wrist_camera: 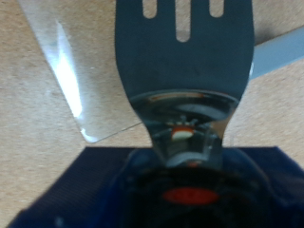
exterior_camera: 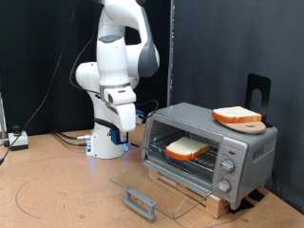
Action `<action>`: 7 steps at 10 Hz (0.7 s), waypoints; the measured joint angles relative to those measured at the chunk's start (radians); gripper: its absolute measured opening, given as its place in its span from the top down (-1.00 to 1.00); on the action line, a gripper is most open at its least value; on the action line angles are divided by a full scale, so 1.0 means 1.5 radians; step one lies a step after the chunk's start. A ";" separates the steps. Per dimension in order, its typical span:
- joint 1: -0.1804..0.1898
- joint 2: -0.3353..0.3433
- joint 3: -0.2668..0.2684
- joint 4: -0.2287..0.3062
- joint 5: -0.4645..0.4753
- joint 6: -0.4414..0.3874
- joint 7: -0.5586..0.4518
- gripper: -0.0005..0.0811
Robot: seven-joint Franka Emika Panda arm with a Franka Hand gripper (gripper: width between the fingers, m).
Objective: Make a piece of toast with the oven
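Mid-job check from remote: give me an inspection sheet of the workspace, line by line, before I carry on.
Surface: brown table, bare in the foreground.
Job's things: oven on a wooden base, glass door folded down open; one bread slice on the rack inside; a second bread slice on a round board on the oven's top.
Clutter: small box at the exterior view's left edge.
Pincer: visible in the exterior view; the wrist view shows a spatula reaching out from the pincer, over the table and door corner.
Cables: bundle beside the robot base.
Surroundings: black curtain behind.
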 joint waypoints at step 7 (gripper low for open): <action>0.022 -0.053 -0.086 0.055 0.147 -0.161 -0.112 0.02</action>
